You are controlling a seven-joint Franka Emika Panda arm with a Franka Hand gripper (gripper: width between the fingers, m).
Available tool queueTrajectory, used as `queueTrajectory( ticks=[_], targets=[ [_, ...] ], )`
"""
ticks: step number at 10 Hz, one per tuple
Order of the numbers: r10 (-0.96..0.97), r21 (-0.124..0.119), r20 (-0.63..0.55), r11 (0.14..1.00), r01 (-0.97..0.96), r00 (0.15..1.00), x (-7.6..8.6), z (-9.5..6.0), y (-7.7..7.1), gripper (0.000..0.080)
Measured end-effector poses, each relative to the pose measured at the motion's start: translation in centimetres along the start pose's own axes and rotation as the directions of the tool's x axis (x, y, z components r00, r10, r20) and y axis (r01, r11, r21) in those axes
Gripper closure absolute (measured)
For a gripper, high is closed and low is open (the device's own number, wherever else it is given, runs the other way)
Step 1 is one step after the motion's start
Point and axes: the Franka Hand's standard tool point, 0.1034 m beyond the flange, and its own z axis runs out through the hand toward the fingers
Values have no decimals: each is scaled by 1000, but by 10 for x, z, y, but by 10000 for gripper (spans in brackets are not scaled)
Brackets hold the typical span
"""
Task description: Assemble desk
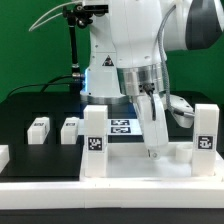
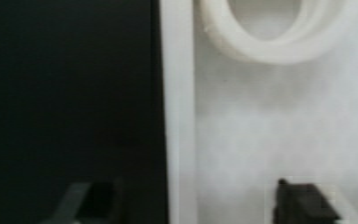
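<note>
Pincer [image 1: 157, 150] straddling the rim of the desk top [image 1: 125, 162], getting ready to grip.
The desk top is lying flat along the tabletop's [image 1: 30, 105] front edge, with two legs [image 1: 95, 135] standing at its corners. The jaws are standing apart, one over bare tabletop and one over the white panel near a socket [image 2: 261, 52], clamping nothing yet. It is probably taking the rim to shift or steady the piece.

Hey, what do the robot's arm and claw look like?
The arm is white with rounded shells, a grey joint cap and a silvery wrist collar. A black cable loops behind it. The claw has two fingertips, dark in the wrist view.
</note>
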Motion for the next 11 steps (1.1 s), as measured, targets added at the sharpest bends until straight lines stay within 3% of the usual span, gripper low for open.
queueTrajectory(
  ticks=[1, 2, 3, 11],
  targets=[
    [0, 0, 0, 1000, 0, 1000, 0, 0, 0, 557],
    [0, -1, 0, 1000, 0, 1000, 0, 0, 0, 695],
    [2, -1, 0, 1000, -2, 1000, 0, 0, 1, 740],
    [3, -1, 0, 1000, -3, 1000, 0, 0, 1, 738]
  ],
)
